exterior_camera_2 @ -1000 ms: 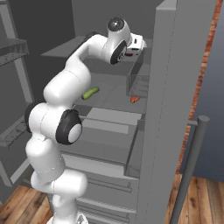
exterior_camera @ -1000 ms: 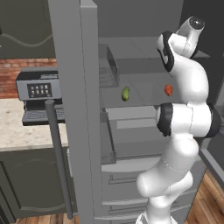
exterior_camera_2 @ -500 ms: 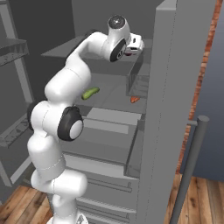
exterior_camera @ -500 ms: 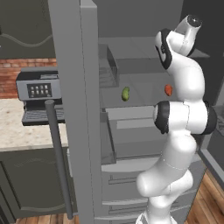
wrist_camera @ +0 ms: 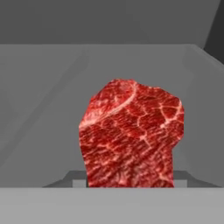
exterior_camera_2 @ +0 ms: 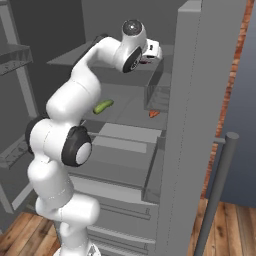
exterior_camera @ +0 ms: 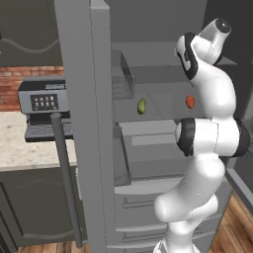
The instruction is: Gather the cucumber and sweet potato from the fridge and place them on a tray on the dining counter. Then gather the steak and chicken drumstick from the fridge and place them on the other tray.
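Our fingers (exterior_camera_2: 146, 60) reach onto the fridge's upper shelf (exterior_camera_2: 75, 56), and we cannot tell whether they are spread or pinching: from the hand camera the steak (wrist_camera: 131, 135) stands directly ahead and hides the tips. The steak rests on that shelf, upright and close in front of the hand, marbled face toward us. Compared with a second ago, the arm (exterior_camera: 210, 133) has barely shifted, only drawing back a touch at the wrist, and the base has not moved. We read that as the final settling around the steak, not yet a lift. Outward, on the shelf below, we count 1 cucumber (exterior_camera: 142, 105) and, well apart to its right, 1 small orange piece we take for the sweet potato (exterior_camera: 189, 102). Both lying in the fridge suggests the vegetable half remains undone. We also count several clear plastic door bins, 2 open fridge doors (exterior_camera: 84, 123), and 1 coffee machine (exterior_camera: 44, 108) on the counter (exterior_camera: 15, 148).
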{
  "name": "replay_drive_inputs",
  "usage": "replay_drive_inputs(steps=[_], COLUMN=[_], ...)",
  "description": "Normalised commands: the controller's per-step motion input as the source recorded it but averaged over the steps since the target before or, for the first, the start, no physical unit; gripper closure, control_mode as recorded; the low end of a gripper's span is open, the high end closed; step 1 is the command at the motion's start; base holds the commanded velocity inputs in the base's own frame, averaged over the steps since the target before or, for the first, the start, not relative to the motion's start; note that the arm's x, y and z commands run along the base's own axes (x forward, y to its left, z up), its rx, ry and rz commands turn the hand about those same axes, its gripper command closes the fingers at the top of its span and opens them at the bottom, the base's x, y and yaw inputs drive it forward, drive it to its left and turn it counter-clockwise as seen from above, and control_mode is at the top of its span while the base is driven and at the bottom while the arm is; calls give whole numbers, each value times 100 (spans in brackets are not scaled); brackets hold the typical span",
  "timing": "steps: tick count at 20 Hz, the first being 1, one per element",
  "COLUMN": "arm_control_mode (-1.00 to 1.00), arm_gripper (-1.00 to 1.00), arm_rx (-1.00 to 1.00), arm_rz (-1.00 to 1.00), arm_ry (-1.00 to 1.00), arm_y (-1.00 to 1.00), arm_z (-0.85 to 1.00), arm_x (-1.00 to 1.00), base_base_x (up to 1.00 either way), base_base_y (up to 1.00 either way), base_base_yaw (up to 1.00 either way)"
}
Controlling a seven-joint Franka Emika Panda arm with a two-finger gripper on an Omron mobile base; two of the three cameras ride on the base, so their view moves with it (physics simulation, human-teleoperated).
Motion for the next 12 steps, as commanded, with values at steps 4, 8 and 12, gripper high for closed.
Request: replay_drive_inputs(steps=[4, 8, 12], arm_control_mode=[-100, -100, -100], arm_gripper=[100, 100, 100], arm_rx=[1, 0, 0], arm_rz=[0, 0, 0], arm_ry=[-39, -27, -1], arm_y=[39, 45, 29], arm_z=[-28, -2, 39], arm_x=[-98, -100, -94], base_base_x=[0, 0, 0], base_base_y=[0, 0, 0], base_base_yaw=[0, 0, 0])
